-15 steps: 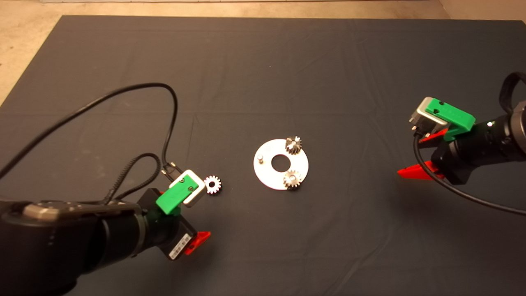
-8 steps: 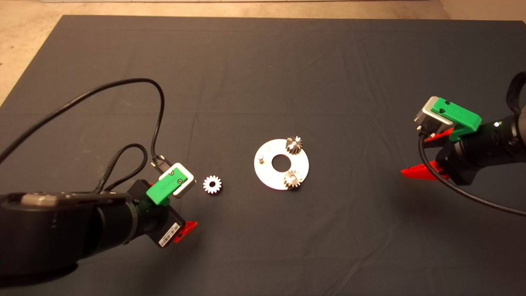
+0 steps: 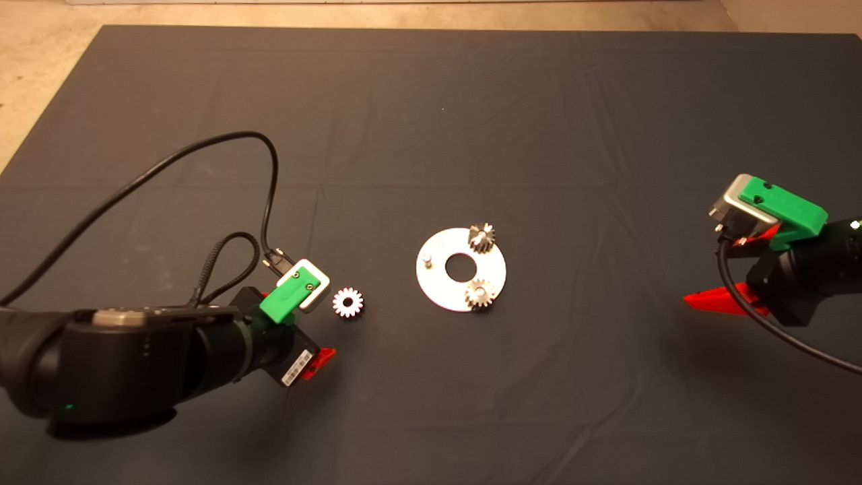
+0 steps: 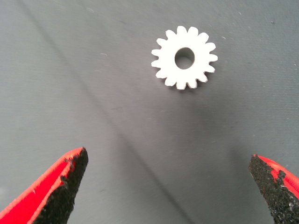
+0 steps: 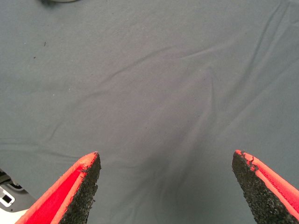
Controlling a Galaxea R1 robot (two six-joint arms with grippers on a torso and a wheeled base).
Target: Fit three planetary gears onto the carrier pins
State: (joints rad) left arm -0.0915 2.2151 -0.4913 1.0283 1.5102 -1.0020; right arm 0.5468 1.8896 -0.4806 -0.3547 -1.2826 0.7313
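A loose planetary gear [image 3: 348, 302] lies flat on the dark mat [image 3: 431, 101], just left of the silver carrier disc [image 3: 438, 286] and right beside the left gripper [image 3: 316, 330], which comes in from the lower-left edge. In the left wrist view the gear [image 4: 184, 57] sits ahead of the fingertips [image 4: 65, 179], roughly centred btwn them but beyond their tips, not touching either pad; the left gripper [image 4: 169, 175] has its fingers spread wide w/ nothing btwn them.

On the disc, two gears are seated: one at the far rim [image 3: 481, 237], one at the near rim [image 3: 479, 294]. The third carrier pin [image 3: 427, 258], on the disc's left side, stands bare.

The right gripper [image 3: 724, 286] hangs over the mat near the right edge, well apart from disc & gears. Its wrist view shows the right gripper [image 5: 166, 172] w/ fingers [image 5: 81, 182] spread apart over plain wrinkled mat [image 5: 154, 84], holding nothing.
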